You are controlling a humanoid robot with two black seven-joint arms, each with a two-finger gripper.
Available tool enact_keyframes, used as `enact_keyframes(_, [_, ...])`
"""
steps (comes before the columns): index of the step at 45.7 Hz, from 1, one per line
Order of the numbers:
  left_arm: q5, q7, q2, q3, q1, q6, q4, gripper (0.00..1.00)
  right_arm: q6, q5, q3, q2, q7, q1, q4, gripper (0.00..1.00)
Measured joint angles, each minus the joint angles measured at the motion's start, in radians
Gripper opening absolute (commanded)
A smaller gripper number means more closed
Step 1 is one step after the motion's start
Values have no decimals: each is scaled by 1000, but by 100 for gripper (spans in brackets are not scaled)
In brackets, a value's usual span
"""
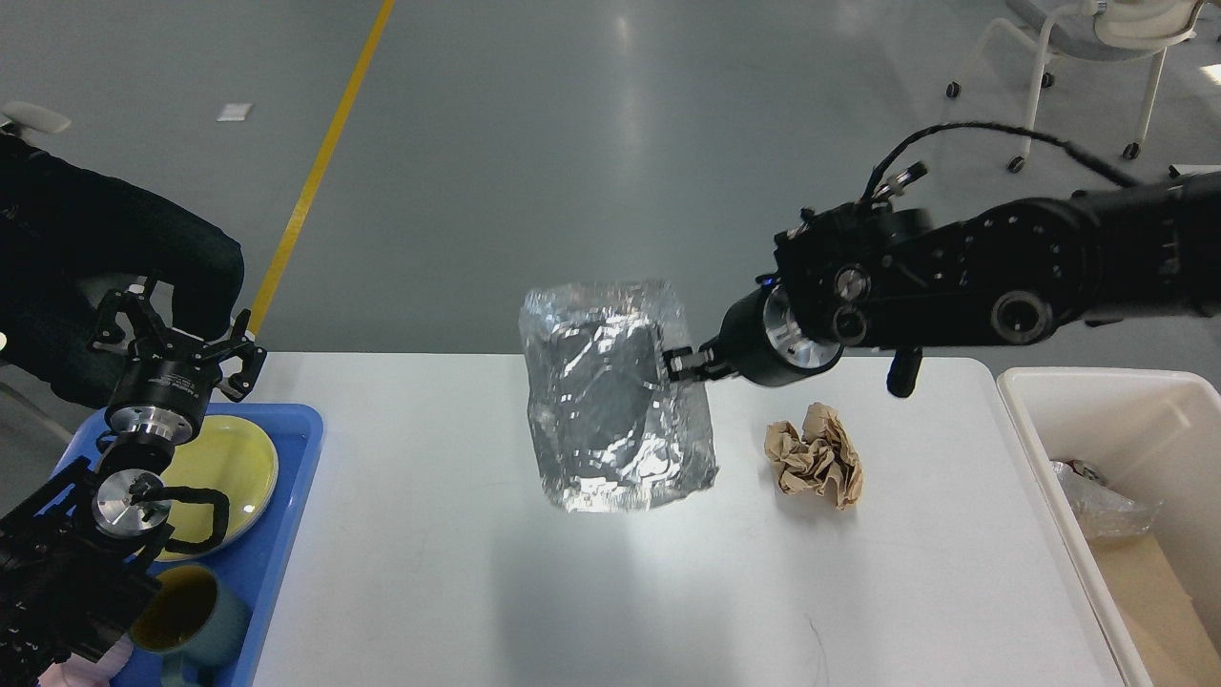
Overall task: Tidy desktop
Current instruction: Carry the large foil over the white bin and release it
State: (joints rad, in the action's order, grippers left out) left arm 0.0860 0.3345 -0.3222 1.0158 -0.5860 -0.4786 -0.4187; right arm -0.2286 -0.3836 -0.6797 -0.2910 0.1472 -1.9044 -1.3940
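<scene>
Head view: right gripper (679, 364), clamped on one edge of the crumpled silver foil tray (610, 396), could drop it short of the cream plastic bin (1068, 420) at right; left gripper (176, 339) hangs spread apart.

Our foil container (610, 396) covers a patch of the bench (458, 572) behind it, and its rim hides the tips of our right gripper (679, 364), so how the jaws meet we cannot make out. The cream bin (1078, 420) runs off the right edge; what lies inside it is crumpled and unclear. Our left arm covers part of the yellow plate (229, 458) and the blue tray (286, 534), which is cut by the bottom edge, as is the mug (186, 615). The chair (1087, 57) is cropped at top.
</scene>
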Motion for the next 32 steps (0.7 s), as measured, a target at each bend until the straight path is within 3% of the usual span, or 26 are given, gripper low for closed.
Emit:
enact_keyframes(18, [0,0,0,0,0,0,0,97,-89,95,-45,-315,4,-59,205,0])
enact_keyframes(32, [1,0,0,0,0,0,0,97,-78,168,-103,-416,8,331,651,0])
